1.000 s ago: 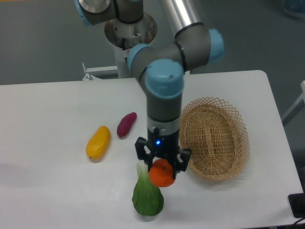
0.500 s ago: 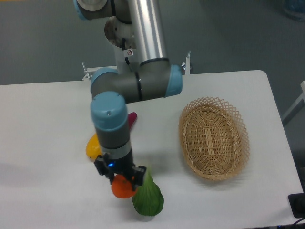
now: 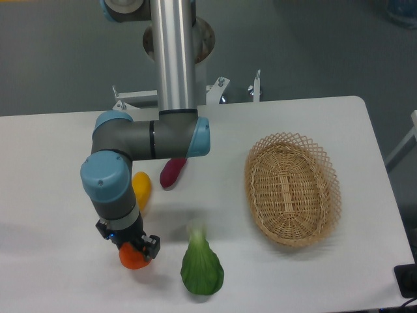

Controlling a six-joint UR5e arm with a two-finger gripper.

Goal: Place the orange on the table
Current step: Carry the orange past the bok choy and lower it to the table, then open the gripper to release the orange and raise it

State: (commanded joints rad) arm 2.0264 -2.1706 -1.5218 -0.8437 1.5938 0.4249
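- Near-left on the table point(image 3: 52, 274): gripper point(image 3: 132, 249) has swung over from the basket point(image 3: 293, 189) side, clamped on the orange point(image 3: 133, 257).
- Your release comes next.

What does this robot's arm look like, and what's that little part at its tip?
The arm is a shiny silver tube joined to grey cylindrical segments with light-blue caps at the joints. At its tip sits a small black two-finger gripper with a tiny blue light. No loose cables show.
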